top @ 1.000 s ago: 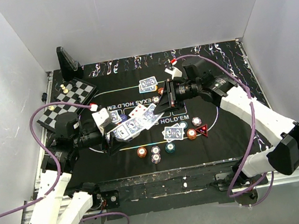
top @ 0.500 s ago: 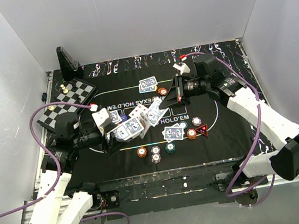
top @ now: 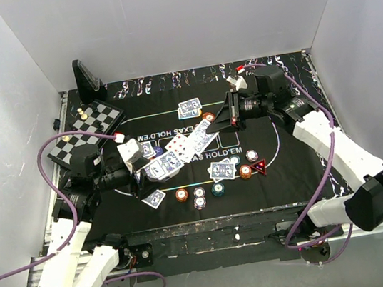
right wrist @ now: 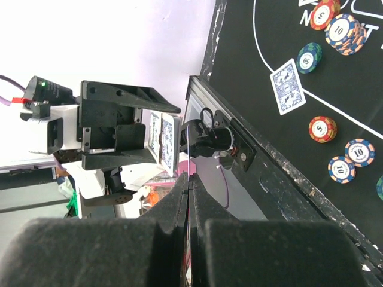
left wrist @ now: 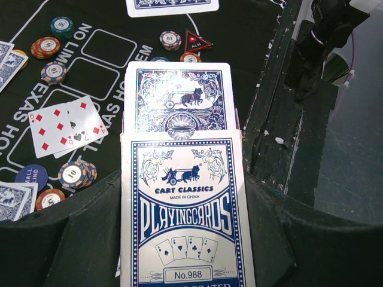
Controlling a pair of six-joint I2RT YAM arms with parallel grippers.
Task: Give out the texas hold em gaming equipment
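Top external view: the left gripper (top: 145, 173) sits over the near-left part of the black mat (top: 288, 140), closed on a playing-card box (top: 156, 170). The left wrist view confirms the box is clamped on both sides, with one patterned-back card (left wrist: 179, 98) protruding from its open end. The right gripper (top: 218, 125) is over the far middle of the mat, fingers pressed fully together. A blue-backed card (top: 202, 139) juts from their tips toward the left. The right wrist view shows only a thin pale edge in the seam between the fingers. Two face-up cards (top: 177, 143) lie on the mat just beside that card. A loose card (top: 154, 199) lies face down by the mat's near edge, left of a row of chips (top: 199, 193). The red triangle marker (top: 259, 168) lies further right, just beside an orange chip (top: 245, 171).
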